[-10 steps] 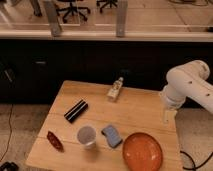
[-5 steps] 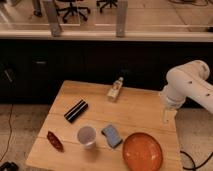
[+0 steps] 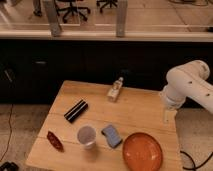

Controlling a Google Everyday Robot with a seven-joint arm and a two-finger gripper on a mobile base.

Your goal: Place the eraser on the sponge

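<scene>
Nothing shifted in the last second: eraser (image 3: 76,110) lay on the bench (image 3: 140,111) apart from sponge (image 3: 111,136), tool (image 3: 167,116) hung off the bench edge, grip empty, its open or closed state unreadable

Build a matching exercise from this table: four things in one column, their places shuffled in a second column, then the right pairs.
Things:
1. eraser
2. sponge
3. orange bowl
4. end effector

Places:
A. hanging by the table's right edge, far from the eraser
B. front right corner of the table
C. lying diagonally, left of centre, alone
D. between the cup and the orange bowl

Pairs: 1-C, 2-D, 3-B, 4-A.
</scene>
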